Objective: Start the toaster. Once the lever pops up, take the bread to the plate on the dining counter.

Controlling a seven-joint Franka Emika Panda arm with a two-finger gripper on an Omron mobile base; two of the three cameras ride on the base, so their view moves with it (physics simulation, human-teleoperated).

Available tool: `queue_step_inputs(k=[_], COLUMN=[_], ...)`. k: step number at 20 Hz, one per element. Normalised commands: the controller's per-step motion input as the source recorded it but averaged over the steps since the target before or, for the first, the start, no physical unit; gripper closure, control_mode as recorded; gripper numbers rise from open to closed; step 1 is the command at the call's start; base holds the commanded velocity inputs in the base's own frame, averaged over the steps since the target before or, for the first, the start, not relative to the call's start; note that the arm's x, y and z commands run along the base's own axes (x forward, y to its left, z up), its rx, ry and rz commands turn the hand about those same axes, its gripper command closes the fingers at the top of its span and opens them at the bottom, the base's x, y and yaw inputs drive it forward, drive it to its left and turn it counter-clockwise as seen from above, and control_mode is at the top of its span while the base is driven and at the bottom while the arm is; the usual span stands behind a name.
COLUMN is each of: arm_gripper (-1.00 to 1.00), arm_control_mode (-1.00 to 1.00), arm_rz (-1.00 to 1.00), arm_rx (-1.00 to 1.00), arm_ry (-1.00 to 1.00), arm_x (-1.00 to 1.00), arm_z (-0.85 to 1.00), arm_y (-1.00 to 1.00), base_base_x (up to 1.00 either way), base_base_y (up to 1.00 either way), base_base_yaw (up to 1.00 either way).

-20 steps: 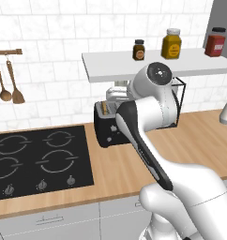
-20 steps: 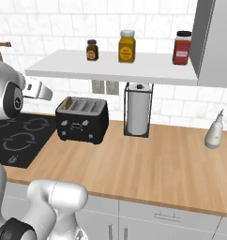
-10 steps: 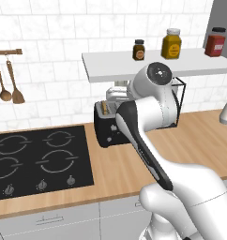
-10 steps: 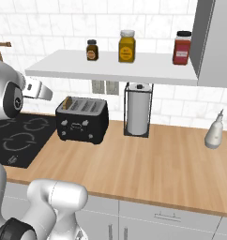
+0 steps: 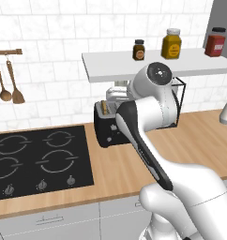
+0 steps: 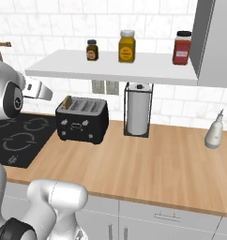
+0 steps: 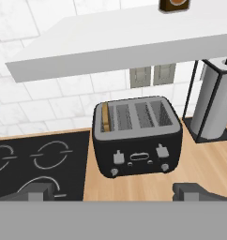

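The black toaster (image 7: 136, 140) stands on the wood worktop against the tiled wall, under a white shelf; it is also seen as toaster (image 6: 82, 119) and toaster (image 5: 107, 131), where my arm partly covers it. The bread (image 7: 105, 117), a brown slice, sits upright in its leftmost slot, also seen as bread (image 6: 67, 102). Two pale levers (image 7: 118, 157) show on the toaster's front. My gripper (image 7: 115, 193) hangs open in front of and above the toaster, apart from it, with nothing between its fingers. The plate and the dining counter are out of view.
A black cooktop (image 5: 35, 159) lies left of the toaster. A paper towel roll in a wire holder (image 6: 137, 110) stands to its right. The shelf (image 6: 115, 68) overhead carries three jars. Wooden spoons (image 5: 10, 86) hang on the wall; a pale bottle (image 6: 214, 131) stands far right.
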Motion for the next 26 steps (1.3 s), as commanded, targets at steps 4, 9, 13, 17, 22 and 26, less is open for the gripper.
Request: queue_step_inputs(k=[4, 9, 13, 17, 22, 26], arm_gripper=[-1.00, -1.00, -1.00, -1.00, -1.00, -1.00], arm_control_mode=[-1.00, -1.00, -1.00, -1.00, -1.00, -1.00], arm_rz=[0.00, 0.00, 0.00, 0.00, 0.00, 0.00], arm_rx=[0.00, 0.00, 0.00, 0.00, 0.00, 0.00], arm_ry=[0.00, 0.00, 0.00, 0.00, 0.01, 0.07], arm_x=[0.00, 0.00, 0.00, 0.00, 0.00, 0.00], arm_z=[0.00, 0.00, 0.00, 0.00, -0.04, -0.32], arm_y=[0.00, 0.00, 0.00, 0.00, 0.00, 0.00], base_base_x=[0.00, 0.00, 0.00, 0.00, 0.00, 0.00], base_base_y=[0.00, 0.00, 0.00, 0.00, 0.00, 0.00], base_base_yaw=[0.00, 0.00, 0.00, 0.00, 0.00, 0.00])
